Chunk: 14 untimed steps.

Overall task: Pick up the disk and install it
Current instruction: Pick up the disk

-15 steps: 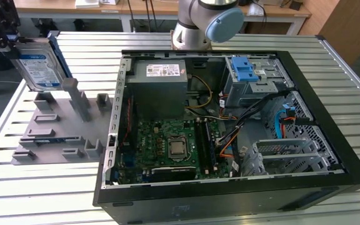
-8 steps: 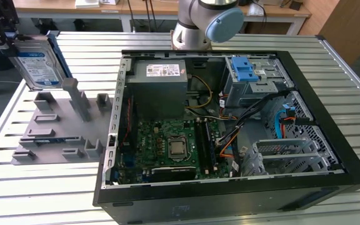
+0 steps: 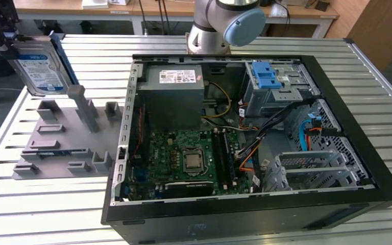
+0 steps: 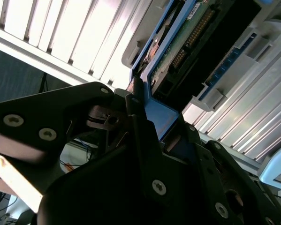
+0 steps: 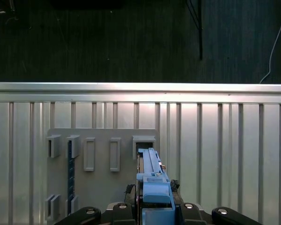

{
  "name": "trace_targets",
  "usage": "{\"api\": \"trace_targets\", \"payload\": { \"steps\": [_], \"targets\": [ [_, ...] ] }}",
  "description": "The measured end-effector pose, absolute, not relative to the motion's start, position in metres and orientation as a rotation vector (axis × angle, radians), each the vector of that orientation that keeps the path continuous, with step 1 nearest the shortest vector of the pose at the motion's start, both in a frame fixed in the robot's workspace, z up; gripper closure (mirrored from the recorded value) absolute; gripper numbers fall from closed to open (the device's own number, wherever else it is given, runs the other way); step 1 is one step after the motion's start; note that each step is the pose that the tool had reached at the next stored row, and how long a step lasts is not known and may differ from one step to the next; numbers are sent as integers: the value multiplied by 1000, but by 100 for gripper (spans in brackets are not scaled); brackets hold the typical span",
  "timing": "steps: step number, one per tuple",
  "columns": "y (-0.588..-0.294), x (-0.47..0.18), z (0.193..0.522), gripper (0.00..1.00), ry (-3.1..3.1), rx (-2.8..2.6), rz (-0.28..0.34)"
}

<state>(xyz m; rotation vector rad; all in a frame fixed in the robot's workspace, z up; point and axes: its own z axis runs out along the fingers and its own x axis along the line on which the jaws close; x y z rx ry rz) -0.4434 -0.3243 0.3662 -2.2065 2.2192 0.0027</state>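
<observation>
— Where do we find the disk (image 3: 39, 66)?
— On edge over the grey slotted fixture (image 3: 59, 138), at the exterior view's left, apart from the open computer case (image 3: 376, 191).
— Which way does it point?
— We see its long axis near vertical, label facing the exterior camera. The gripper (image 3: 4, 43) is clamped on its blue carrier.

- Disk (image 3: 38, 66), upper left of the exterior view: silver-grey, with a blue-and-white label and a blue carrier frame.
- Fixture (image 3: 63, 138): plain grey.
- Computer case (image 3: 250, 217): black shell.
- Motherboard (image 3: 189, 148): green.
- Latch (image 3: 267, 77): blue.
- Table (image 3: 46, 204): silvery, striped with parallel slats.
- Arm (image 3: 210, 25): grey with a pale blue cap.
</observation>
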Motion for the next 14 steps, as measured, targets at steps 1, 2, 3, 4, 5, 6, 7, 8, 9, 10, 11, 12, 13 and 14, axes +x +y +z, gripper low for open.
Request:
{"api": "trace_targets", "payload": {
  "steps": [1,2,3,4,5,6,7,8,9,10,11,12,13,14],
  "targets": [
    [-324,-443,367,64,2219,-2207,3],
    [-324,-443,368,64,2219,-2206,3],
    [-324,-443,368,64,2219,-2206,3],
    [-324,-443,369,64,2219,-2206,3],
    [-324,-443,370,64,2219,-2206,3],
    [-324,-443,370,64,2219,-2206,3],
    [-324,-443,371,64,2219,-2206,3],
    [-324,-443,372,64,2219,-2206,3],
    [-324,-443,373,64,2219,-2206,3],
    [-324,-443,373,64,2219,-2206,3],
    [-324,-443,374,64,2219,-2206,3],
    [-324,-443,375,64,2219,-2206,3],
    [-324,-443,375,64,2219,-2206,4],
    [-324,-443,376,64,2219,-2206,4]
  ]
}}
